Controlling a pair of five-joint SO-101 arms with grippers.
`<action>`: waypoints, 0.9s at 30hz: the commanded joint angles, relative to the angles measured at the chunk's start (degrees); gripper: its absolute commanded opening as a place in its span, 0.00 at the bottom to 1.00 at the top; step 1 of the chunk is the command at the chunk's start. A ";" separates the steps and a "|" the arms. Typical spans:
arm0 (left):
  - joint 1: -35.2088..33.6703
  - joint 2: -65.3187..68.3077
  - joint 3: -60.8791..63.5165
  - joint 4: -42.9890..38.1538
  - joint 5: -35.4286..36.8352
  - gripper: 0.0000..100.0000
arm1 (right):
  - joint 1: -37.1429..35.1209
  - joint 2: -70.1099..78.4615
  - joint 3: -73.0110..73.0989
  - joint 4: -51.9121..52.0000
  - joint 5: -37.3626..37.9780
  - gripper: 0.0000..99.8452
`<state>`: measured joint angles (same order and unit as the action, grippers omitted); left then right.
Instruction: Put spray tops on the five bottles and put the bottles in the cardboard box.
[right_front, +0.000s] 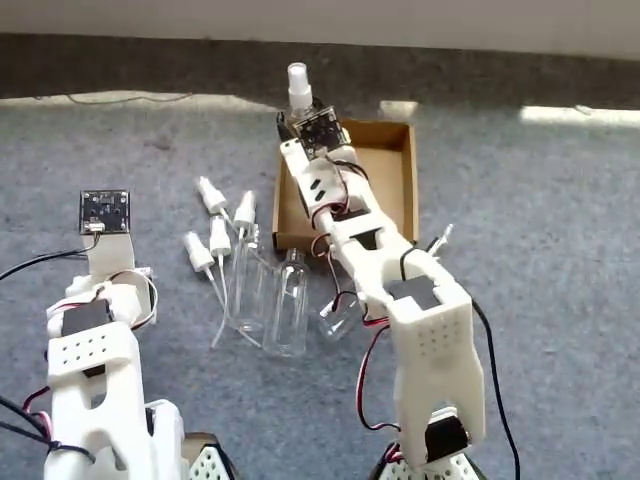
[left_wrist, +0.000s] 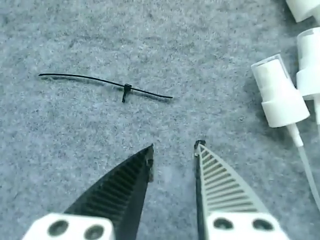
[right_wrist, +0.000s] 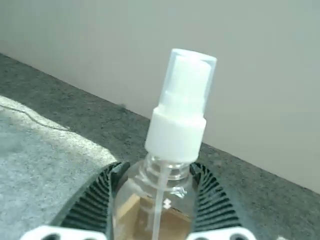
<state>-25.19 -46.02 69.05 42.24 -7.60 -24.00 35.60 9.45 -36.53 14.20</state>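
Holding the capped bottle (right_wrist: 135, 210) by its clear body just under the shoulder, your right gripper (right_wrist: 157, 172) has its jaws clamped on both sides. The white spray top (right_wrist: 181, 105) stands free above them. In the high view the bottle is upright at the 11 o'clock corner of the cardboard box (right_front: 405, 170).

Treat it as light, thin-walled and smooth. It will likely twist in a slack grip and dent under a hard one. Grip the body, never the top, which could pull crooked.

Your left gripper (left_wrist: 174, 146) hangs over the tabletop (left_wrist: 60, 150) with jaws apart on nothing, and a black cable tie (left_wrist: 107, 85) lies ahead of them.

4 loose spray tops (right_front: 220, 235) lie at the box's 9 o'clock, with the uncapped bottles (right_front: 290, 300) at its 7 o'clock. Their thin dip tubes look easy to bend, so take each top by its collar.
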 joint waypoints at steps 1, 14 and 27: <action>-0.40 -1.27 -0.13 -0.97 -0.53 0.14 | 1.19 -1.27 -3.12 -1.54 0.70 0.00; -0.40 -1.27 -0.13 -0.97 -0.53 0.14 | 1.10 -1.27 -3.12 -1.10 0.79 0.04; -0.40 -1.27 -0.13 -0.97 -0.53 0.14 | 1.01 -1.36 -3.12 -1.01 0.88 0.12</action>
<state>-25.19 -46.02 69.05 42.24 -7.60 -23.82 35.60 9.45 -36.53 14.20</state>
